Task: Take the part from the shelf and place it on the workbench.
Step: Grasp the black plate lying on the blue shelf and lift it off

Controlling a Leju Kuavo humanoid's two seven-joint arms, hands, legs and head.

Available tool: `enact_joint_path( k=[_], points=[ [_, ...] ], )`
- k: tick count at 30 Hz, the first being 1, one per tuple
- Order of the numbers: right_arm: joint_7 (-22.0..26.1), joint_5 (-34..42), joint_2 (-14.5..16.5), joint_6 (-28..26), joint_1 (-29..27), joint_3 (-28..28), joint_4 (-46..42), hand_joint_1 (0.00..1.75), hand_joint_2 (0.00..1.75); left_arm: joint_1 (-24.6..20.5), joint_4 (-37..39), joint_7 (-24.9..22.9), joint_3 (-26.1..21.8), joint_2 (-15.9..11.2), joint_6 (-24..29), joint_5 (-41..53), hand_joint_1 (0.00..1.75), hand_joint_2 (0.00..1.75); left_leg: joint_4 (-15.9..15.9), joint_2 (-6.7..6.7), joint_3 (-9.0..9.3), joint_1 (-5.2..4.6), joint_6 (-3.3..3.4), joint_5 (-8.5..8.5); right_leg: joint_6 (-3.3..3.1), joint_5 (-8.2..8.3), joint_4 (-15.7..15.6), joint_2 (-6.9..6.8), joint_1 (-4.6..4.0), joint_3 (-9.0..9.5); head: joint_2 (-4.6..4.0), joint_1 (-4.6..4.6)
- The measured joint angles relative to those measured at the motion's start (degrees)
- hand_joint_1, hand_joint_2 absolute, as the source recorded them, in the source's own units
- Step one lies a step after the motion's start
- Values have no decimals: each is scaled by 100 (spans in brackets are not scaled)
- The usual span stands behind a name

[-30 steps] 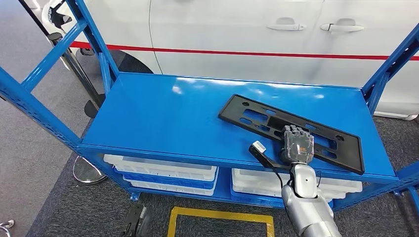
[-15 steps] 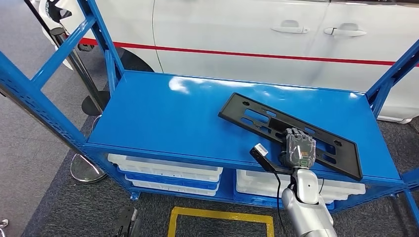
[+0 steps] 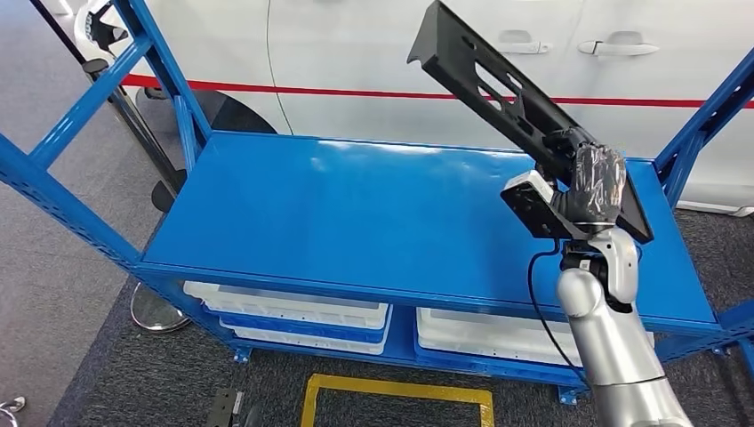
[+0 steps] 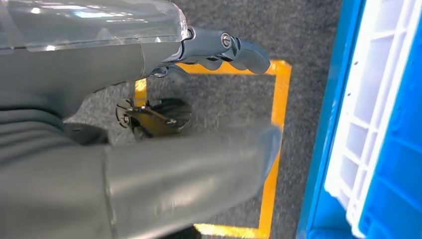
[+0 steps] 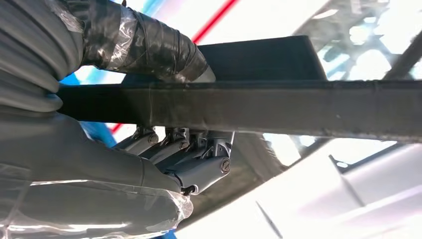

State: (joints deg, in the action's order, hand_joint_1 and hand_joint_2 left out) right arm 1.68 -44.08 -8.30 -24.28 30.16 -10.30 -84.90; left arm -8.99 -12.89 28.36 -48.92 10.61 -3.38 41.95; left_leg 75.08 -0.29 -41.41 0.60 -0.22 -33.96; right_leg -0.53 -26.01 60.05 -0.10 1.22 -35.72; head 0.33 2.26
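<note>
One end of black part (image 3: pixel 498 89) hidden inside gripping right hand (image 3: pixel 594 182), tilted.

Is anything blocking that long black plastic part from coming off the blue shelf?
Nothing visible does. The right hand grips the long black slotted plastic part, tilted clear above the blue metal shelf. No workbench is in view.

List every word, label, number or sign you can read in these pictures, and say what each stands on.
No readable text in any view.
The long black slotted plastic part held up by the right hand: no lettering visible.
The white car body with a red stripe: no badge or writing visible.
The blue metal shelf and the white plastic bins beneath it: no labels visible.
The yellow floor marking: a plain outline, no characters.
</note>
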Motion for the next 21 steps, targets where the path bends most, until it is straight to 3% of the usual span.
enact_joint_path(
  k=[1, 2, 5, 7, 9, 11, 12, 14, 16, 17, 18, 20, 21],
  points=[
    [-6, 51, -85, 45, 57, -53, -122, 175, 175, 25, 1, 5, -10, 4, -6, -12, 0, 175, 91, 0, -54, 0, 9, 35, -5, -5, 2, 2, -7, 6, 0, 0],
    [-15, 81, -164, 74, 111, -101, -243, 175, 175, 47, 1, 13, -18, 9, -9, -24, 0, 175, -76, -1, 14, -2, 32, 194, -8, -12, 4, 6, -17, 19, 0, -1],
    [-43, 26, -336, 79, 217, -198, -546, 175, 175, 64, 2, 45, -37, 16, -14, -49, 0, 175, -1211, -1, 540, -36, 161, 755, 8, -40, -7, 5, -46, 71, 0, 1],
    [-68, -241, -410, -12, 205, -267, -687, 175, 175, 60, 2, 70, -49, 24, -16, -43, 0, 175, -1538, -2, 685, -74, 215, 804, 51, -31, -25, -2, -45, 64, 0, 1],
    [-100, -710, -459, -191, 133, -357, -814, 175, 175, 64, 2, 90, -56, 33, -18, -19, 0, 175, -1610, -5, 705, -82, 237, 813, 115, -11, -55, -5, -46, 61, 0, 1],
    [-110, -1069, -494, -341, 64, -439, -926, 175, 175, 57, 2, 99, -57, 51, -19, 9, 0, 175, -1712, 3, 750, -54, 276, 863, 167, -92, 25, -6, -48, 39, 0, 5],
    [-108, -1161, -517, -388, 49, -468, -969, 175, 175, 45, 2, 101, -57, 62, -18, 17, 0, 175, -1760, 8, 772, -38, 306, 889, 184, -215, 208, -1, -49, -37, 0, 7],
    [-131, -1363, -570, -466, 21, -512, -1020, 175, 175, 26, 2, 103, -57, 79, -19, 30, 0, 175, -1782, 12, 782, -32, 345, 903, 207, -552, 858, 7, -32, -337, 0, 9],
    [-262, -2033, -615, -613, -63, -534, -1031, 175, 175, 22, 2, 103, -57, 90, -19, 54, 0, 175, -1768, 5, 782, -32, 353, 894, 238, -680, 1353, 9, -21, -589, 0, 9],
    [-350, -2590, -636, -726, -124, -539, -1021, 175, 175, 15, 2, 104, -57, 100, -19, 67, 0, 175, -1755, -1, 783, -30, 348, 885, 252, -590, 1331, 8, -10, -592, 0, 9],
    [-416, -3151, -654, -841, -185, -540, -1006, 175, 175, -1, 2, 103, -57, 115, -19, 75, 0, 175, -1732, -9, 783, -27, 336, 869, 262, -407, 1095, 6, 5, -488, 0, 9],
    [-471, -3888, -678, -1005, -281, -541, -970, 175, 175, -50, 2, 101, -57, 144, -19, 81, 0, 175, -1653, -19, 765, -33, 285, 816, 269, -85, 380, 4, 20, -156, 0, 11],
    [-474, -4014, -685, -1045, -311, -542, -955, 175, 175, -74, 2, 99, -57, 152, -19, 83, 0, 175, -1618, -21, 750, -42, 255, 793, 252, -8, 135, 9, 17, -44, 0, 10]
  ],
)
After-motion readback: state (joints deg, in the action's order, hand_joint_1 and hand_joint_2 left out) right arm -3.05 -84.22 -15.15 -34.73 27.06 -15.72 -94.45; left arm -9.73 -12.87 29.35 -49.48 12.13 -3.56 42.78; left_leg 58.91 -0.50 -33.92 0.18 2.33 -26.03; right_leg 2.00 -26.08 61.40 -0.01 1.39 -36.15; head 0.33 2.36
